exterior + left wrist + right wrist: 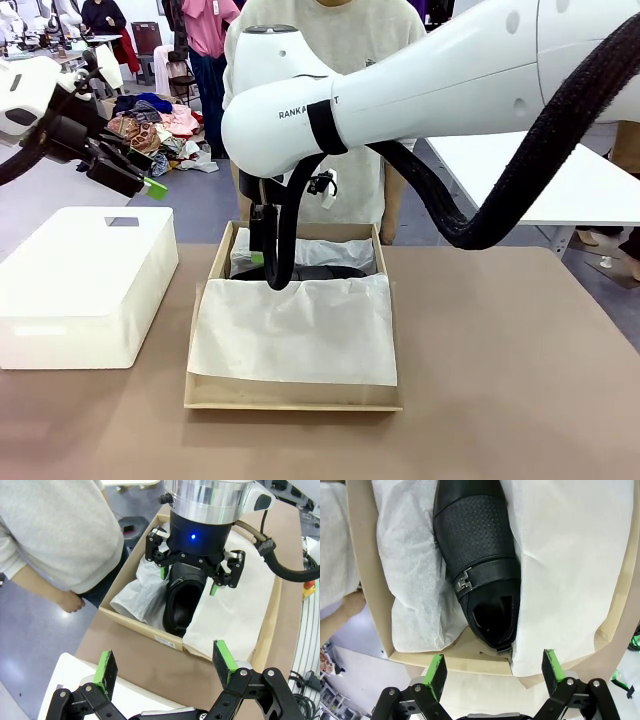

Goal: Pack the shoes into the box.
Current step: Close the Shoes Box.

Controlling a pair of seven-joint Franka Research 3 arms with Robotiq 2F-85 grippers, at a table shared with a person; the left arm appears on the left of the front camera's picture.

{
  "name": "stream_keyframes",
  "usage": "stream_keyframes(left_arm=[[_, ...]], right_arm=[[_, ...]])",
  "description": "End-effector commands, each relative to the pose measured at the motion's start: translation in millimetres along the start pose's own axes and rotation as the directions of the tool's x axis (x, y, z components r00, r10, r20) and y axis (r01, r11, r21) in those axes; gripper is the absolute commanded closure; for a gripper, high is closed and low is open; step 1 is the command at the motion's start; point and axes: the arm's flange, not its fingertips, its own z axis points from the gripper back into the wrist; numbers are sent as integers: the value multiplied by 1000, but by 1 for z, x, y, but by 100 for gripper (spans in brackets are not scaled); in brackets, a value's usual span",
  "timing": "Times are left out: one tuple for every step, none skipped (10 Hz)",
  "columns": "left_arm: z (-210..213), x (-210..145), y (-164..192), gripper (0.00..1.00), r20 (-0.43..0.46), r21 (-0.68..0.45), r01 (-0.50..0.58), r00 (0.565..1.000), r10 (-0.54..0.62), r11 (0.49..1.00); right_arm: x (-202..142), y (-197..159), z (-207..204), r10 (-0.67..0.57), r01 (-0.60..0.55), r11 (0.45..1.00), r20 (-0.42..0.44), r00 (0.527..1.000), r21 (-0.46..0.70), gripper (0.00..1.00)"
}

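The right hand [494,665] hangs over the far end of the box [362,570], its two green-padded fingers spread wide with nothing between them. Directly below it one black shoe [480,555] lies in the box on its sole, buckle strap up, nested in the white tissue paper [570,555] and clear of both fingers. So this shoe looks packed and let go. Tissue covers the rest of the box, and I cannot tell whether the other shoe lies beneath it. The left hand [150,187] hovers high above the white plastic box [85,280], well apart from the shoebox, equally wide open and empty. A person [55,530] stands at the far side of the worktop [500,380]. The box top is open; what is probably left is the unaccounted shoe, folding the tissue over and closing up
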Motion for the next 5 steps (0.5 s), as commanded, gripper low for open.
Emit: stream_keyframes(left_arm=[[0, -1, 3, 0, 16, -10, 11, 1000, -11, 1000], [0, -1, 3, 0, 16, -10, 11, 1000, -11, 1000], [0, -1, 3, 0, 16, -10, 11, 1000, -11, 1000], [0, -1, 3, 0, 16, -10, 11, 1000, -11, 1000], [0, -1, 3, 0, 16, -10, 11, 1000, -11, 1000]], right_arm=[[24, -4, 28, 212, -212, 977, 4, 977, -20, 0], [42, -6, 44, 358, -357, 933, 28, 933, -48, 0], [62, -7, 58, 458, -454, 889, 52, 888, -63, 0], [83, -12, 70, 525, -519, 850, 75, 848, -92, 0], [101, -16, 80, 600, -591, 797, 48, 799, -124, 0]])
